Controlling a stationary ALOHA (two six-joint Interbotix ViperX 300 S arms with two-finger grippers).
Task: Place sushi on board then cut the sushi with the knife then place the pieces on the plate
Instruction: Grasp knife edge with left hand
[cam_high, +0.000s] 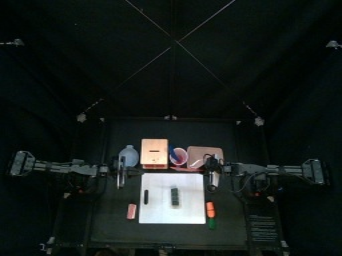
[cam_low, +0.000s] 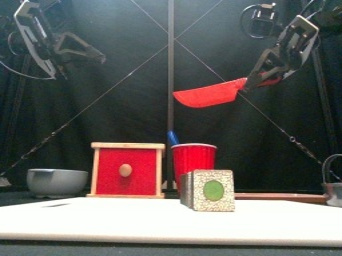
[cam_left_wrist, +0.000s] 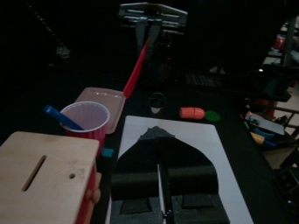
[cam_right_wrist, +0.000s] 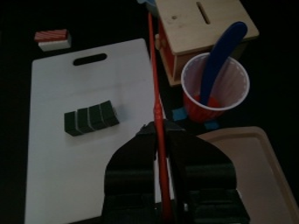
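Aloft: one red knife (cam_low: 211, 95), right gripper (cam_right_wrist: 160, 150); on the board: one sushi roll (cam_right_wrist: 90, 118).

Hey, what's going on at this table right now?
The right gripper holds the red knife raised in the air, jaws shut on it. The sushi roll lies uncut on the white cutting board. The blue knife stands in the red cup. The left gripper hovers near the board's left edge, holding nothing.

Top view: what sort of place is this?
Probably a curtained robot test booth, staged as a toy kitchen: black back curtain, small black table, toy sushi roll on a white cutting board.
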